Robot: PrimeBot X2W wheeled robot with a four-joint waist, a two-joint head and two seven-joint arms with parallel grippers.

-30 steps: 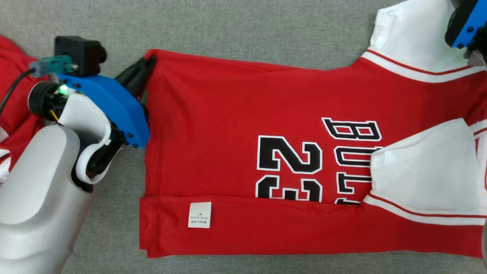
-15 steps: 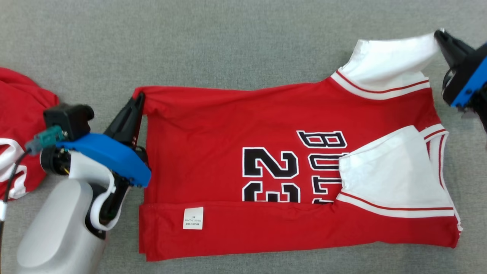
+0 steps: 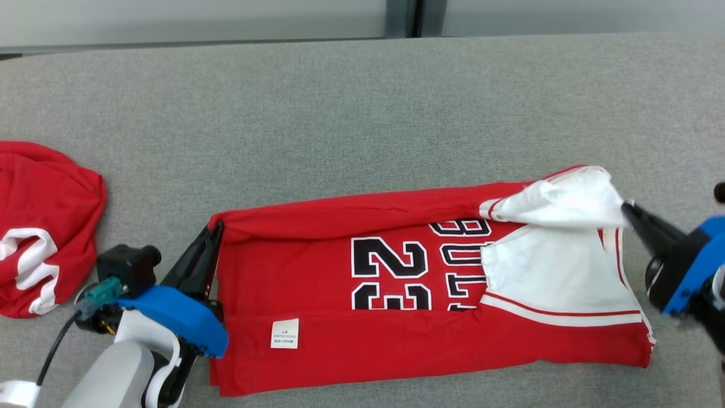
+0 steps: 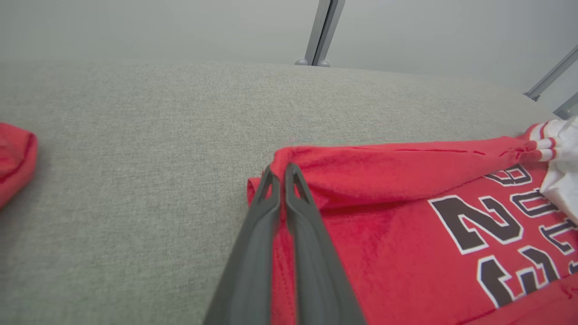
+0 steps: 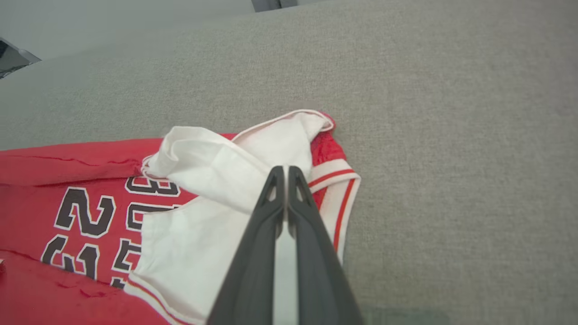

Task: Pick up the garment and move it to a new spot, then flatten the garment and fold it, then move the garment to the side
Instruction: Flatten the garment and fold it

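Observation:
The garment (image 3: pixel 317 266) is a red jersey with black "23" lettering and white sleeves, lying lengthwise on the grey table (image 3: pixel 340 113). Its near long edge is folded up, showing a white label (image 3: pixel 284 333). My left gripper (image 3: pixel 214 229) is shut on the garment's far left corner, seen close up in the left wrist view, where my left gripper (image 4: pixel 281 171) pinches the red hem (image 4: pixel 316 167). My right gripper (image 3: pixel 626 208) is shut on the far white sleeve (image 3: pixel 561 198). In the right wrist view, my right gripper (image 5: pixel 283 170) holds that sleeve (image 5: pixel 216 171) raised and bunched. The far edge curls over toward the numbers.
A second red and white garment (image 3: pixel 45 221) lies crumpled at the table's left end and shows as a red corner (image 4: pixel 13 158) in the left wrist view. Beyond the table's far edge stand a pale wall and a metal post (image 3: pixel 403 17).
The head camera has pulled back, bringing the table's far edge into view. Both grippers have drawn the garment's far edge toward the near side, so it now rolls over onto the jersey.

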